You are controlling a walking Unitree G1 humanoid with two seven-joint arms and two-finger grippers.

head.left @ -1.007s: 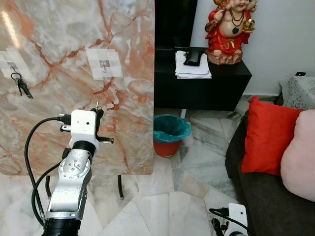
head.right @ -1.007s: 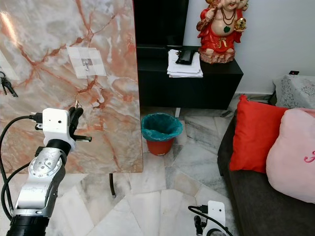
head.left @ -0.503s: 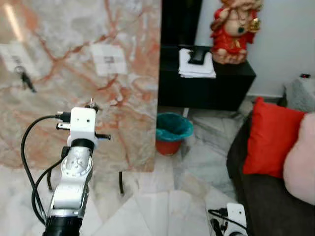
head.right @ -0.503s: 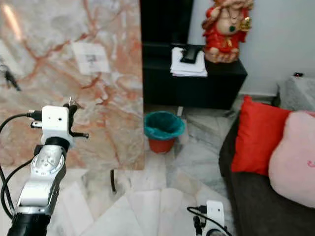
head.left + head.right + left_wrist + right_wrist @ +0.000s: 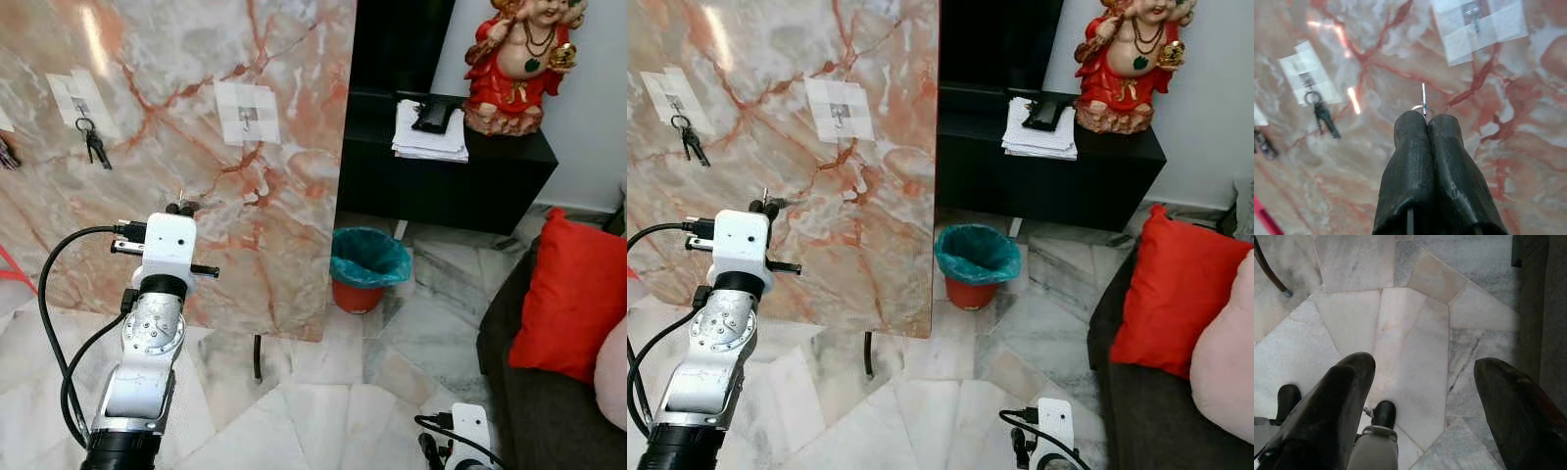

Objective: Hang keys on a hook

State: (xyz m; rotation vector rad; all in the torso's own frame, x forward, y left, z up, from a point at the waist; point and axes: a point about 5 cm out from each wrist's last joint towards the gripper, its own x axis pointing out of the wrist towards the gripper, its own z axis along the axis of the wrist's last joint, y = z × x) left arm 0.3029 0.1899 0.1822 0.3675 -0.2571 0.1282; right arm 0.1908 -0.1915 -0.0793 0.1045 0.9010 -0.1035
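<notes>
My left gripper (image 5: 181,208) is raised in front of an upright marble board (image 5: 294,215), below two taped-on hooks. Its black fingers (image 5: 1449,161) are shut on a key, whose thin metal tip and ring (image 5: 1423,104) stick out past them. An empty hook (image 5: 247,114) sits on a white tape patch above and to the right of the gripper; the left wrist view shows that empty hook (image 5: 1474,11) too. Another hook further left carries a hanging bunch of keys (image 5: 94,145). My right gripper (image 5: 1422,377) hangs low over the floor, open and holding nothing.
A red bucket with a teal liner (image 5: 369,266) stands right of the board. Behind it a black cabinet (image 5: 470,186) holds papers (image 5: 427,135) and a red statue (image 5: 514,64). A red cushion (image 5: 573,294) lies on the sofa at right. The board's black leg (image 5: 257,357) stands on marble floor.
The whole picture has shifted right, so the camera has moved; more of the board's left side shows. My left gripper stays shut on the key before the board.
</notes>
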